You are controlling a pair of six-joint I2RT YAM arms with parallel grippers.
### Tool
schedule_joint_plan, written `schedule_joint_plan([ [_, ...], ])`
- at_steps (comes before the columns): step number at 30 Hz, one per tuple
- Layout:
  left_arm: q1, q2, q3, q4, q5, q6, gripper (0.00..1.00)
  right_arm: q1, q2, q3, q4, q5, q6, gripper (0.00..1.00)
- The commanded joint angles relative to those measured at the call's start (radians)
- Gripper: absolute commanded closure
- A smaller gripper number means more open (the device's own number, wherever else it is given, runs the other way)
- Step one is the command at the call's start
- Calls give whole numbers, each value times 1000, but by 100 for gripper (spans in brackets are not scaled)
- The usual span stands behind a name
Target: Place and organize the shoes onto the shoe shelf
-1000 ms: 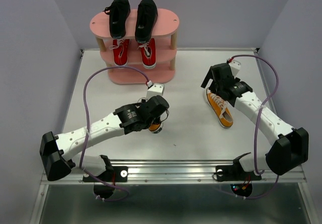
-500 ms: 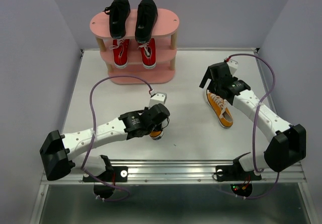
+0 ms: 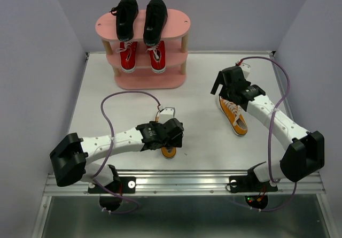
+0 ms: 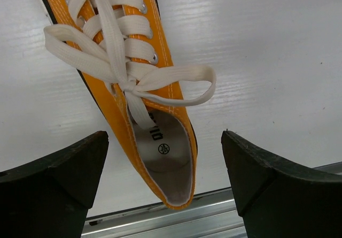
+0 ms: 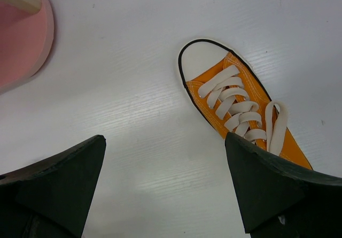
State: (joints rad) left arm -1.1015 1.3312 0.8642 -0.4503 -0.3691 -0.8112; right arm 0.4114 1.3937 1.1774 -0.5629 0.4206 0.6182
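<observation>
The pink shoe shelf (image 3: 179, 23) stands at the back left, with two black shoes (image 3: 127, 16) on its top board and two red shoes (image 3: 157, 56) on the middle board. One orange shoe (image 4: 133, 83) lies sole-down on the table, its heel by the front rail. My left gripper (image 4: 163, 141) hangs open above that heel, touching nothing. In the top view this shoe (image 3: 169, 152) peeks out under the left gripper (image 3: 170, 139). The other orange shoe (image 5: 238, 107) lies right of centre. My right gripper (image 5: 164, 139) is open over bare table beside its toe.
A metal rail (image 4: 176, 219) runs along the table's front edge, just behind the left shoe's heel. The shelf's bottom board (image 5: 24, 40) shows at the top left of the right wrist view. Grey walls close in both sides and the back.
My left gripper went from shut on the orange shoe to open, leaving the shoe on the table nearer the front edge. The right arm barely shifted.
</observation>
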Motion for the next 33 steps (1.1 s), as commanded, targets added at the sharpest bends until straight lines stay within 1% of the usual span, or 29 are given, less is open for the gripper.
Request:
schedule_joint_plan([
  [1,-30,-20,-14,-25,-14,-107,1,-6,-7,47,43,-28,-23,1],
  [5,-41,9,-20,-68,-14,-181,1,-6,-7,54,41,-42,-31,1],
  [7,-41,13,-40,-53,-4,-192,1,-6,-7,59,41,-45,-34,1],
  [9,-41,14,-66,-39,4,-207,6,-6,-9,65,41,-45,-38,1],
  [14,-41,42,-93,-41,-16,-223,25,-6,-7,73,41,-52,-41,1],
  [15,-41,43,-99,-38,-16,-223,31,-6,-1,76,43,-54,-38,1],
  [18,-41,43,-110,-33,-19,-224,44,-6,7,87,43,-60,-37,1],
  [19,-41,43,-108,-36,-22,-223,64,-6,8,91,43,-62,-38,1],
  [22,-41,33,-102,-63,-37,-223,100,-6,19,105,41,-68,-37,1],
  [25,-41,7,-99,-99,-65,-229,100,-6,30,113,41,-72,-32,1],
  [29,-38,-50,-35,-208,-177,-229,100,-6,37,114,41,-80,-28,1],
  [33,-14,-159,10,-290,-241,-206,100,-6,51,117,43,-77,-28,1],
])
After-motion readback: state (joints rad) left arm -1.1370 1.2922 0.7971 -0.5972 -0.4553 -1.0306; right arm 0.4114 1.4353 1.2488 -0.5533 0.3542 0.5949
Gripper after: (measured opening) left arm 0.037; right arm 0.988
